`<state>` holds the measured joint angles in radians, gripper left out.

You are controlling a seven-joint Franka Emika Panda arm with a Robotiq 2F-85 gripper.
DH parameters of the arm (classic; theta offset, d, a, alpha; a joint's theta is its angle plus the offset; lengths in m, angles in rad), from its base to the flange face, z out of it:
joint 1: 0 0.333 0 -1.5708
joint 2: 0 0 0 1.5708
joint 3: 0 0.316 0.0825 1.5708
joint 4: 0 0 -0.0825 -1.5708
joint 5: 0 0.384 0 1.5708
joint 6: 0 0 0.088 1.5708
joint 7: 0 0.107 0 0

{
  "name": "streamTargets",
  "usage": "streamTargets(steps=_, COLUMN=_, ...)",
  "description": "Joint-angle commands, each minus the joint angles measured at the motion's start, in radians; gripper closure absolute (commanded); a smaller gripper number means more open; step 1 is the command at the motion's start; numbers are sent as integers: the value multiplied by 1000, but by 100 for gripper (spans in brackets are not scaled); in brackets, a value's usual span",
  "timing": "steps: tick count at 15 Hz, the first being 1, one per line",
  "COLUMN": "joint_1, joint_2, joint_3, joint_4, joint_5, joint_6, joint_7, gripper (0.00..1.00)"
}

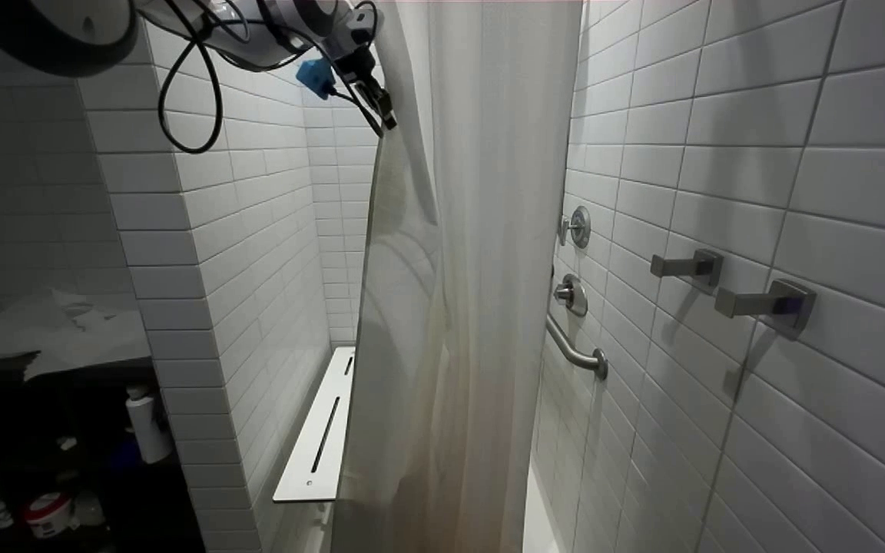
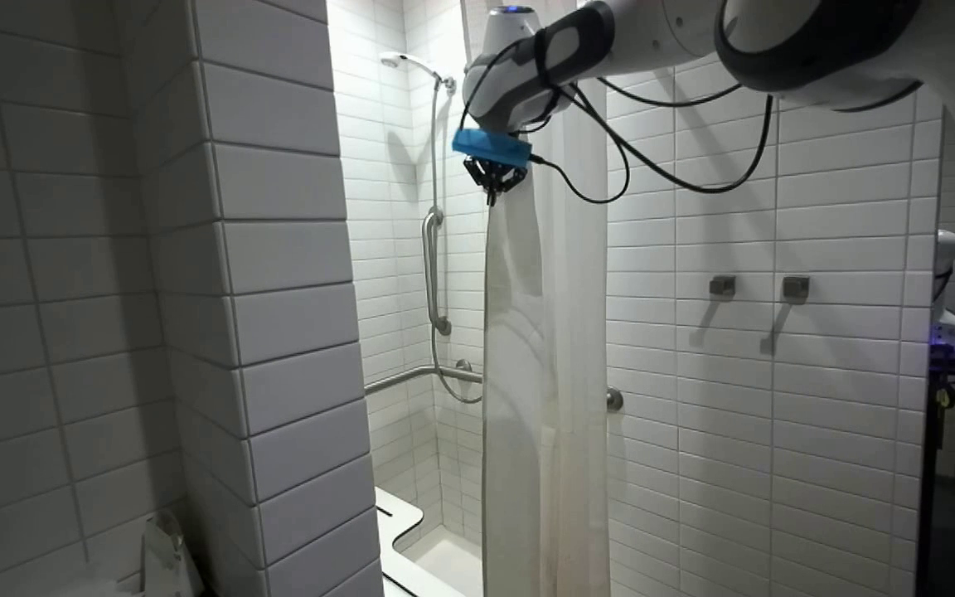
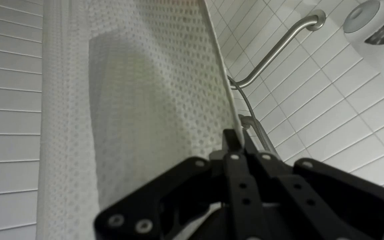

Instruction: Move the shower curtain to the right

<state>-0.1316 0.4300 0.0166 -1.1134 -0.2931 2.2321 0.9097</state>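
Black two-fingered end effector clamped on the edge of the tall off-white fabric shower curtain, whose vertical folds lie rightward in both exterior views, likely the pull's direction

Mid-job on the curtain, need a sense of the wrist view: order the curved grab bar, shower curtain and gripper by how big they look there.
1. shower curtain
2. gripper, looking bigger for being close to the camera
3. curved grab bar
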Motion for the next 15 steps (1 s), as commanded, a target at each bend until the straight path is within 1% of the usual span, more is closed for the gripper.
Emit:
streamTargets(steps=1, joint_1=-50, joint_2=16, joint_3=5, joint_4=57, joint_5=70, joint_6=-14, joint_7=-8, gripper=99)
streamTargets(steps=10, joint_1=-178, joint_2=32, joint_3=9, joint_4=109, joint_5=230, joint_6=-13, joint_7=-20, gripper=99)
streamTargets(steps=15, joint_1=-266, joint_2=50, joint_3=12, joint_4=145, joint_5=323, joint_6=-7, joint_7=-47, gripper=99)
